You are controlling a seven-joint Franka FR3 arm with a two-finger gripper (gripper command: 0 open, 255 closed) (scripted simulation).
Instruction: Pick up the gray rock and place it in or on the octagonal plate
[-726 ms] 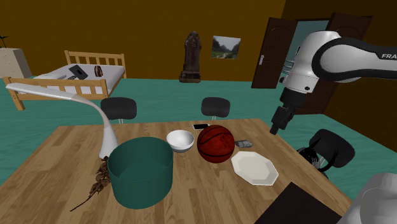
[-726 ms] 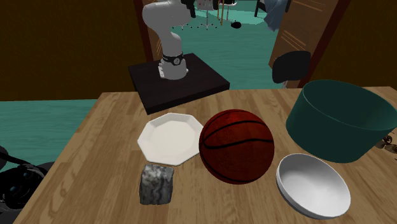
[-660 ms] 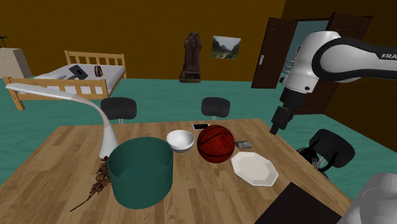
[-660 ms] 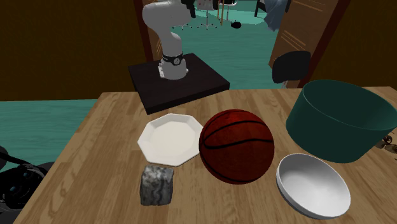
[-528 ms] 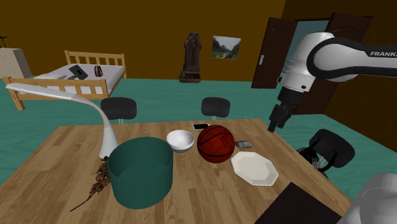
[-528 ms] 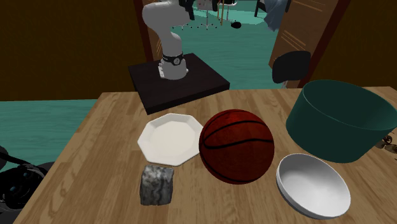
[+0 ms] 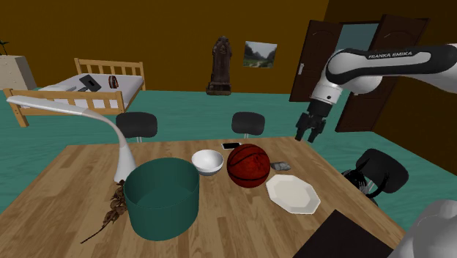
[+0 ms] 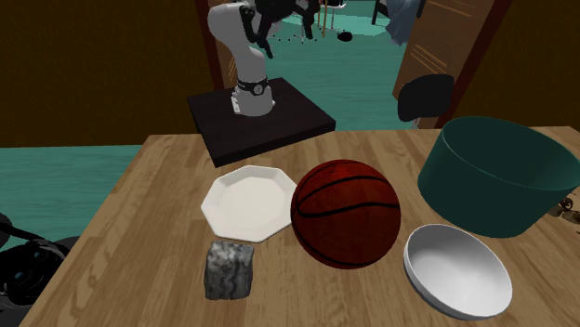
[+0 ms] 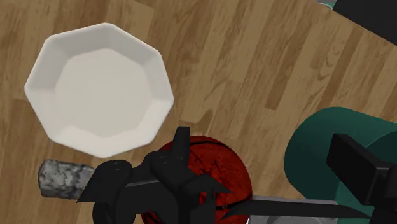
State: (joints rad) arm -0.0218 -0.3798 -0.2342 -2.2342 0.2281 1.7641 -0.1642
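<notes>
1. Fingers (image 7: 301, 135) of the all-black two-finger gripper (image 7: 308, 137) stand spread apart with nothing between them; the gripper points down, high over the table's far edge in the shoulder view, well apart from the rock
2. Behind it, the white Franka arm (image 7: 381, 62) runs nearly level from the shoulder view's right edge toward the left, its wrist bent downward
3. Mottled gray and blocky, the rock (image 8: 229, 270) lies on the table just beside the rim of the white octagonal plate (image 8: 249, 202), outside it, and near the dark red basketball (image 8: 346, 214); whether rock and plate touch I cannot tell
4. On the light brown wooden table (image 7: 73, 176) also stand a round teal tub (image 7: 161, 198), a white round bowl (image 7: 207, 162) and a white curved desk lamp (image 7: 117, 135)
5. Around it are a teal floor (image 7: 183, 106), brown walls (image 7: 146, 37), a wooden-framed bed (image 7: 80, 88) and black chairs (image 7: 248, 123) past the table's far side
</notes>
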